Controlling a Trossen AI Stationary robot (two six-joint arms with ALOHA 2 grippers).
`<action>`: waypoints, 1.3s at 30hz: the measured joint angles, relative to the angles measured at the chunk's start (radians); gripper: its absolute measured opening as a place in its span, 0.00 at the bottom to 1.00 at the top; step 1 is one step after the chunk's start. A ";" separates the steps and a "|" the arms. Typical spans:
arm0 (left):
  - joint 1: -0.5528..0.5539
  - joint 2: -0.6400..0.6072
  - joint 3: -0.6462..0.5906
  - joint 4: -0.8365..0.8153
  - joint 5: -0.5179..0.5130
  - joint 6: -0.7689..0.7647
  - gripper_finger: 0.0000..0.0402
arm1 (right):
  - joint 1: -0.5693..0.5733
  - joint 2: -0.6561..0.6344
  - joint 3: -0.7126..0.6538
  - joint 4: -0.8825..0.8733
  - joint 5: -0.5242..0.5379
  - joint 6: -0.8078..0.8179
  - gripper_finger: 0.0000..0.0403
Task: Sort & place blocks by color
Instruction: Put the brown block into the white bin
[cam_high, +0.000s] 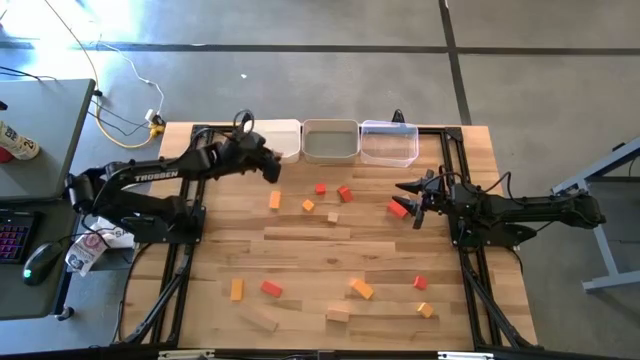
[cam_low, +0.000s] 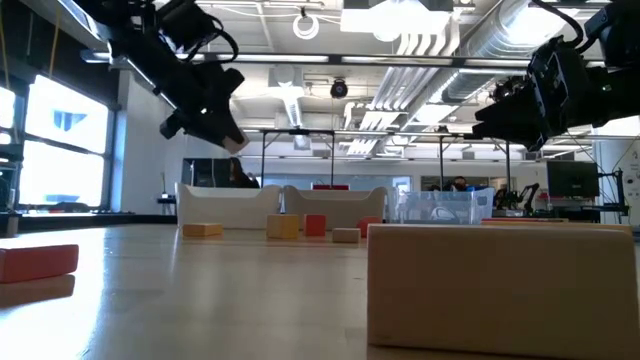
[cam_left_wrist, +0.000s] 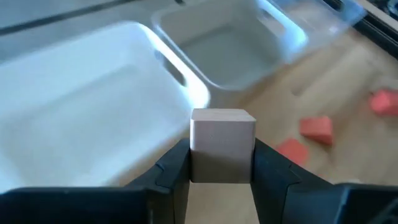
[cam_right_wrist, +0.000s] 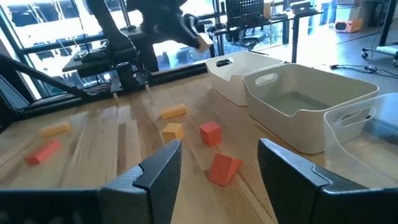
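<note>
My left gripper (cam_left_wrist: 221, 163) is up off the surface (cam_high: 330, 255) by the white bin (cam_left_wrist: 81, 124), fingers (cam_left_wrist: 174, 171) clamped on a plain wood cube (cam_left_wrist: 222, 144), which sits just short of that bin's rim. Next along the back edge I see the grey bin (cam_high: 330, 141), then the clear bin (cam_high: 389, 142). My right gripper (cam_right_wrist: 217, 168) hangs over the right side, fingers spread wide with nothing between them, a red block (cam_right_wrist: 224, 168) lying just beyond them. Two more red blocks (cam_right_wrist: 210, 133) and 2 orange blocks (cam_right_wrist: 173, 112) sit mid-surface. More red, orange and wood blocks (cam_high: 300, 300) lie scattered along the near side.
</note>
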 joint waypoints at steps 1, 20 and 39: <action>0.021 0.000 0.000 0.001 0.000 0.008 0.27 | 0.000 0.000 0.000 0.001 0.000 0.001 0.50; 0.293 0.129 0.001 0.079 0.124 0.133 0.28 | 0.000 0.000 0.008 0.184 0.000 0.052 0.50; 0.309 0.256 0.000 0.086 0.152 0.125 0.40 | 0.000 0.000 0.024 0.141 -0.004 0.090 0.50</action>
